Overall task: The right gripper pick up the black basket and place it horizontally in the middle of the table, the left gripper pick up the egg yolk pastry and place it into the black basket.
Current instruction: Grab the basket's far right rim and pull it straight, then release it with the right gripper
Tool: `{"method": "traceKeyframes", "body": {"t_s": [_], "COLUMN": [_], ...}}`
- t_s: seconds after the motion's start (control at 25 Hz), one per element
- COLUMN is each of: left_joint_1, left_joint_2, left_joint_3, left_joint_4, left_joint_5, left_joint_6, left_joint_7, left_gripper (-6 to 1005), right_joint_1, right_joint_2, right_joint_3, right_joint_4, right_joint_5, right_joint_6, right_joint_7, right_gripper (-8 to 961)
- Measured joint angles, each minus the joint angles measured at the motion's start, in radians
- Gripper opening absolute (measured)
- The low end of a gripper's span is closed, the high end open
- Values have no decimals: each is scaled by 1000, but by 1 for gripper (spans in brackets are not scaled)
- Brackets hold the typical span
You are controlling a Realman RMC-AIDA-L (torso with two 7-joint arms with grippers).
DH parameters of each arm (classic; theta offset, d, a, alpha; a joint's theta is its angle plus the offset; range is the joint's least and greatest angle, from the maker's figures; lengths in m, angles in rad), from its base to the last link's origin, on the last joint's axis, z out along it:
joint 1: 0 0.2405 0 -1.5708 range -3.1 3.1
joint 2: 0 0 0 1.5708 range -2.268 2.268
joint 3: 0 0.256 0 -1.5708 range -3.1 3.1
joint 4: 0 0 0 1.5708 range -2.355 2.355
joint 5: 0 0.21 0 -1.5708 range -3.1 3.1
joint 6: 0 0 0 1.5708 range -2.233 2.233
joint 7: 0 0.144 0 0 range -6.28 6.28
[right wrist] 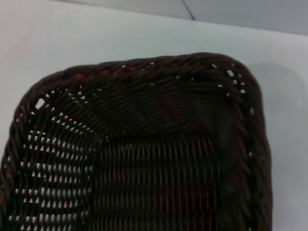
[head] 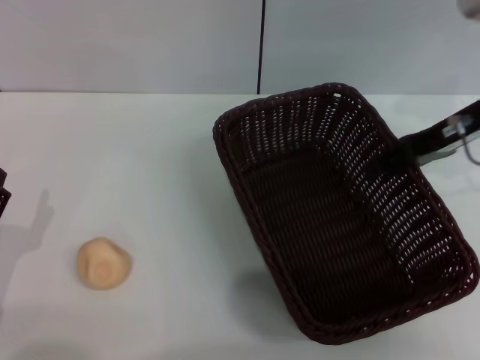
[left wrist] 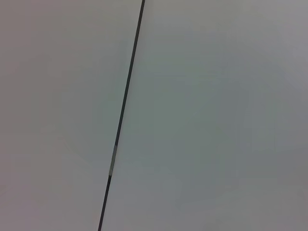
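The black basket (head: 337,210) is on the right half of the table (head: 150,165), turned at a slant, with a shadow under its near left side. My right gripper (head: 397,154) reaches in from the right edge and is open at the basket's right rim. The right wrist view shows the basket's inside and braided rim (right wrist: 159,65), not the fingers. The egg yolk pastry (head: 103,262) lies alone at the near left of the table. Only a black sliver of my left gripper (head: 3,196) shows at the left edge, above and left of the pastry.
A grey wall with a dark vertical seam (head: 262,45) stands behind the table; the left wrist view shows only this wall and seam (left wrist: 122,110). White tabletop lies between the pastry and the basket.
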Motion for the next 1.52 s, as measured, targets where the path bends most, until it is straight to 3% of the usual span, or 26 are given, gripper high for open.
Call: {"method": "traceKeyframes", "body": {"t_s": [0.08, 0.28, 0.44, 0.76, 0.92, 1.08, 1.32, 1.52], "left_joint_1": [0, 1, 6, 3, 1, 8, 20, 48], "left_joint_2": [0, 0, 0, 1, 1, 1, 3, 3], "left_joint_3": [0, -1, -4, -7, -8, -8, -3, -1], "left_joint_4": [3, 7, 8, 8, 10, 22, 38, 60], "left_joint_5": [0, -1, -3, -5, -6, -5, 2, 3], "left_joint_6": [0, 6, 10, 13, 16, 25, 55, 102], "left_joint_7": [0, 0, 0, 0, 0, 0, 0, 0], "left_gripper": [811, 811, 811, 810, 810, 810, 810, 811], "right_joint_1": [5, 10, 10, 4, -16, -24, 31, 79], "right_joint_2": [16, 28, 32, 40, 59, 74, 74, 77], "right_joint_3": [-32, -55, -73, -76, -78, -99, -105, -170], "right_joint_4": [6, -1, -1, -42, -155, -297, -312, -294], "right_joint_5": [-1, -10, -10, -9, -8, -2, 5, 7], "right_joint_6": [40, 56, 59, 64, 52, -6, -51, -56], "right_joint_7": [2, 3, 3, -6, -45, -165, -370, -561], "right_gripper": [633, 636, 456, 308, 234, 162, 141, 157]}}
